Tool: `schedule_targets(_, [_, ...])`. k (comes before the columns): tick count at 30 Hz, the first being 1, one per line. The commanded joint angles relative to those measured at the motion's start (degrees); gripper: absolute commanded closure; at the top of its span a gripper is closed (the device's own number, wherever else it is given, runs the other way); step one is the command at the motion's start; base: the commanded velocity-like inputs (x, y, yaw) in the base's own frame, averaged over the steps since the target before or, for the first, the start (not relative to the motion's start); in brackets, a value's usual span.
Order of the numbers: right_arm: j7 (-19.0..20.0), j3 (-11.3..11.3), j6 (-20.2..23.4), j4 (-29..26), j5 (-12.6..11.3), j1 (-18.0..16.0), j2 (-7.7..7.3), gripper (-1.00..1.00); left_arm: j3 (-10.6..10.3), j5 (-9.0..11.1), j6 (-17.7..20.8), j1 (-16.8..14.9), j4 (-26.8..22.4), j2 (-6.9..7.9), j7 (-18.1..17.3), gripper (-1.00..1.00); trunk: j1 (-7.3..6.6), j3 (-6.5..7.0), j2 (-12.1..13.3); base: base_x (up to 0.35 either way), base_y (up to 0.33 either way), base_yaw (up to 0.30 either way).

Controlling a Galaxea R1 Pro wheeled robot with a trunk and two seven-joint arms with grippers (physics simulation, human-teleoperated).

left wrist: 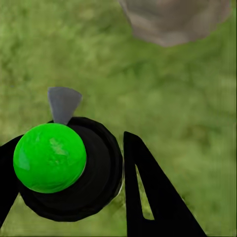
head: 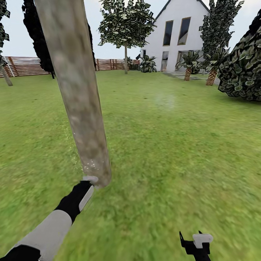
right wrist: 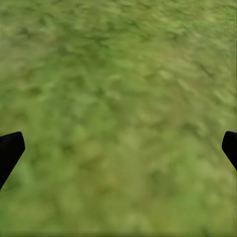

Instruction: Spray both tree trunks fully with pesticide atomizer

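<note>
Now, at lower left of the head view, your left gripper [head: 90,180] sits at the foot of the tree trunk [head: 78,90], clamped around the pesticide atomizer [left wrist: 71,170], with white pesticide [head: 92,165] specks on the bark just above. So close, you risk bumping the trunk or wetting only its base. At lower right, your right gripper [head: 195,242] hangs spread wide, holding nothing, over grass [head: 174,145].
</note>
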Motion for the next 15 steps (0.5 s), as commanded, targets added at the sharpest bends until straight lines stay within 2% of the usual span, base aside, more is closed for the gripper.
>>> schedule_targets(1, [0.0, 0.0, 0.0, 0.0, 0.0, 0.0, 0.0, -1.0, 0.1, 0.8, -0.3, 0.0, 0.0, 1.42, -0.1, 1.0, 0.0, 0.0, 0.0, 0.0, 0.0, 0.0])
schedule_targets(3, [0.0, 0.0, 0.0, 0.0, 0.0, 0.0, 0.0, -1.0, 0.1, 0.9, -0.2, 0.0, 0.0, 3.38, -1.3, 1.0, 0.0, 0.0, 0.0, 0.0, 0.0, 0.0])
schedule_targets(4, [0.0, 0.0, 0.0, 0.0, 0.0, 0.0, 0.0, -1.0, -0.1, 0.7, 0.0, -0.1, 0.0, 3.65, -5.1, 1.0, 0.0, 0.0, 0.0, 0.0, 0.0, 0.0])
schedule_targets(5, [0.0, 0.0, 0.0, 0.0, 0.0, 0.0, 0.0, -1.0, -0.3, 0.5, 1.5, -0.1, -0.2, 3.01, -6.9, 1.0, 0.0, 0.0, 0.0, 0.0, 0.0, 0.0])
schedule_targets(6, [0.0, 0.0, 0.0, 0.0, 0.0, 0.0, 0.0, -1.0, -0.4, 0.4, 3.3, -0.2, -2.1, 1.73, -7.6, 1.0, 0.0, 0.0, 0.0, 0.0, 0.0, 0.0])
schedule_targets(8, [0.0, 0.0, 0.0, 0.0, 0.0, 0.0, 0.0, -1.0, -0.5, 0.3, 5.5, -0.1, -5.7, 0.02, -8.0, 1.0, 0.0, 0.0, 0.0, 0.0, 0.0, 0.0])
schedule_targets(9, [0.0, 0.0, 0.0, 0.0, 0.0, 0.0, 0.0, -1.0, -0.5, 0.3, 9.2, 0.0, -9.5, -1.54, -8.1, 1.0, 0.0, 0.0, 0.0, 0.0, 0.0, 0.0])
schedule_targets(10, [0.0, 0.0, 0.0, 0.0, 0.0, 0.0, 0.0, -1.0, -0.5, 0.4, 12.1, 0.1, -12.5, -2.12, -8.2, 1.0, 0.0, 0.0, 0.0, 0.0, 0.0, 0.0])
schedule_targets(13, [0.0, 0.0, 0.0, 0.0, 0.0, 0.0, 0.0, -1.0, -0.2, 0.6, 15.8, 0.5, -18.1, -1.9, -8.2, 1.0, 0.0, 0.0, 0.0, 0.0, 0.0, 0.0])
schedule_targets(15, [0.0, 0.0, 0.0, 0.0, 0.0, 0.0, 0.0, -1.0, 0.1, 0.6, 17.5, 0.6, -19.9, -0.31, -8.2, 1.0, 0.0, 0.0, 0.0, 0.0, 0.0, 0.0])
